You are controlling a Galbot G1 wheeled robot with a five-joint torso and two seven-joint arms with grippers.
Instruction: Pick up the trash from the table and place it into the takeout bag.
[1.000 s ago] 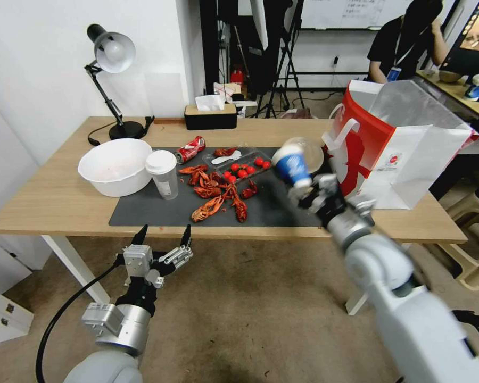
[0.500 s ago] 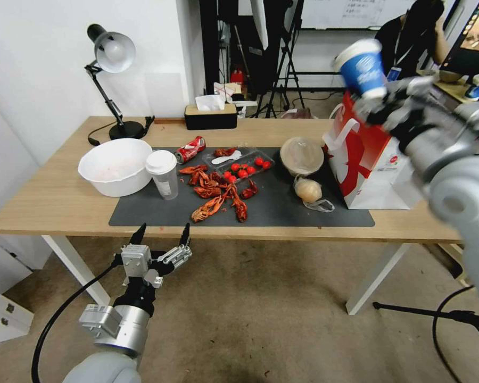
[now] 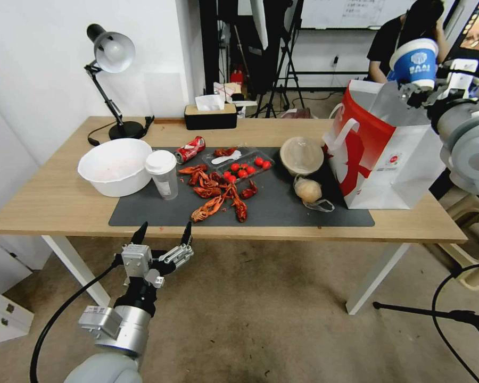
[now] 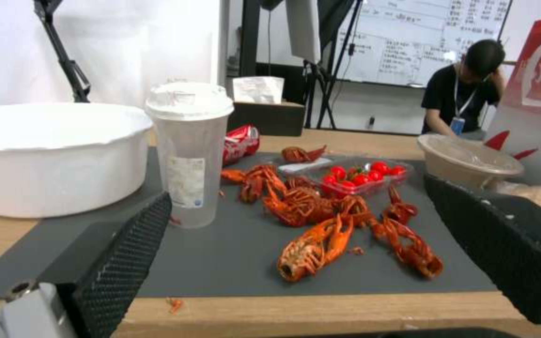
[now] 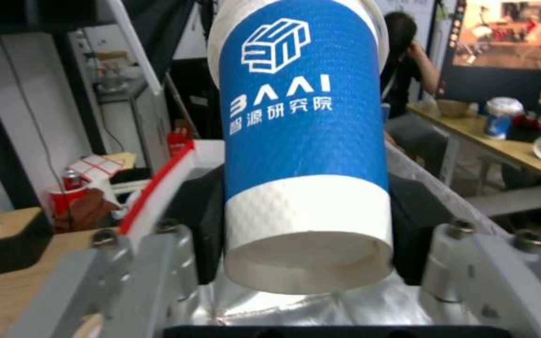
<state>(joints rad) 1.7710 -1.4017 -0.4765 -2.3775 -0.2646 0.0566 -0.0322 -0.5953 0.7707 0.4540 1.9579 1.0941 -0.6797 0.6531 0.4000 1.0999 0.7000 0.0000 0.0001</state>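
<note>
My right gripper (image 3: 421,91) is opening around the blue paper cup (image 3: 414,62), which is still upright between its pads above the open mouth of the red-and-white takeout bag (image 3: 380,146), which stands at the table's right end. The right wrist view shows the cup (image 5: 305,141) between the black pads, with the bag's foil lining (image 5: 302,305) below. On the grey mat (image 3: 282,207) lie the tan lidded bowl (image 3: 302,155), the clear plastic bag (image 3: 310,191), the white-lidded cup (image 3: 163,173) and the red can (image 3: 190,149). My left gripper (image 3: 162,236) is held open just in front of the table's front edge, higher than the table top.
A white bowl (image 3: 115,166) sits at the mat's left end, with crayfish shells (image 3: 218,194) and a clear tray of tomatoes (image 3: 242,167) mid-mat. A desk lamp (image 3: 112,85) and a black tissue box (image 3: 210,114) stand along the far edge of the table (image 3: 53,202).
The right arm has swung the blue cup up from over the mat and rightward until it hangs over the takeout bag's mouth. The left arm has stayed put.
</note>
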